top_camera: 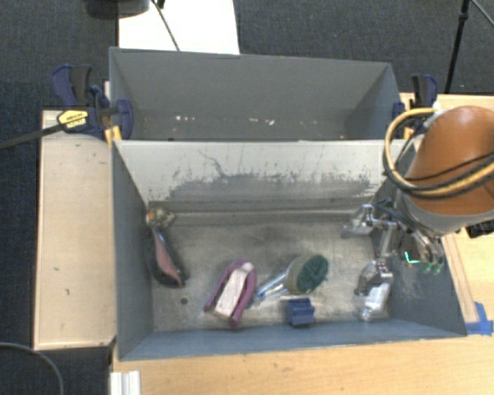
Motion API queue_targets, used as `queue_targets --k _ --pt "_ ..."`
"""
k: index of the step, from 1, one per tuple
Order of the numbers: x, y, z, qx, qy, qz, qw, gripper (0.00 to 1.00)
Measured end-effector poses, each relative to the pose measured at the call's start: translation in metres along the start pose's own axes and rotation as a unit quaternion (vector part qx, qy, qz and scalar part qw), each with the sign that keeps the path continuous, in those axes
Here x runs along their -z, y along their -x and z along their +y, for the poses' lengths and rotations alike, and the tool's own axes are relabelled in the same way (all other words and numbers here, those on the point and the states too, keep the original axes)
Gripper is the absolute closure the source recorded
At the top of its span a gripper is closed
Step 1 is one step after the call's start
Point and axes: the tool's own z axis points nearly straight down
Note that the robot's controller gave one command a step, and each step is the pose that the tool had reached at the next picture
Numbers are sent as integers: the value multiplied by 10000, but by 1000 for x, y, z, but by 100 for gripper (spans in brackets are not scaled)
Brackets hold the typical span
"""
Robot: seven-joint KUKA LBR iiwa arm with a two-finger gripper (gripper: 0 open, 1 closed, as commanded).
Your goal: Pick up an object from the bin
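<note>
My hand (pixel 375 290) sits low at the bin's (pixel 255 171) right front; can't tell if released or clenched. Prob. approach step. Nearest picks: small blue block (pixel 300 311), green round brush (pixel 309 273). Next: centre over one.

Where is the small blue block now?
In the camera view, the blue block lies by the bin's near wall, below the green brush, left of the gripper.

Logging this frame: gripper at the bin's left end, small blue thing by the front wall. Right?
No: the camera view shows the gripper at the bin's right end. The small blue thing is by the front wall.
</note>
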Motion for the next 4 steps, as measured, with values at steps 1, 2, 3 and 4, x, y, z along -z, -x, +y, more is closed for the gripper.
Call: queue_targets --k 1,2,3,4 --pt "-95 7 79 -67 -3 -110 9999 0" --pt "-97 7 68 175 31 -189 9997 0" --pt "-97 1 66 179 30 -49 9998 100" --pt "50 -7 50 1354 -12 -68 9908 100"
